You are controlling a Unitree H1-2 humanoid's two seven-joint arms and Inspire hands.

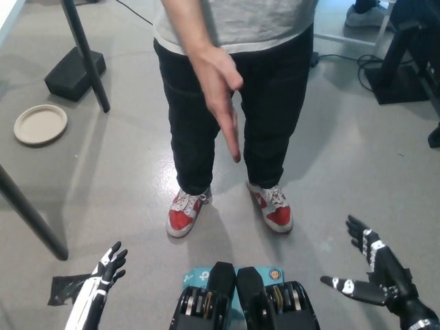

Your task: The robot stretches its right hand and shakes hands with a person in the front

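Right hand [375, 275], black with white markings, sits at the lower right of the head view with its fingers spread apart and its palm turned inward, holding nothing. Well apart from it, higher and toward the picture's middle, the person's outstretched hand [221, 96] hangs flat with fingers together, pointing down in front of the black trousers [199, 117]; the two hands do not touch. Left hand [106, 271], white with black fingers, rests at the lower left, its fingers slightly apart and empty.

The person stands facing the robot on the grey concrete floor [117, 185], wearing a light grey shirt [240, 24] and red-and-white sneakers [184, 213], feet set apart. Only the torso, one forearm and the legs are in view.

Just beside the left hand, a scrap of black material [65, 289] lies on the floor. At the far left a round beige paper plate [40, 124] lies flat on the floor, near a black rectangular block [74, 72] that a dark slanted pole [84, 51] passes in front of. A second dark pole [31, 213] crosses the lower left edge. At the upper right stand black equipment bases [402, 69] with a cable trailing over the floor, and another white shoe [368, 15] shows at the top edge.
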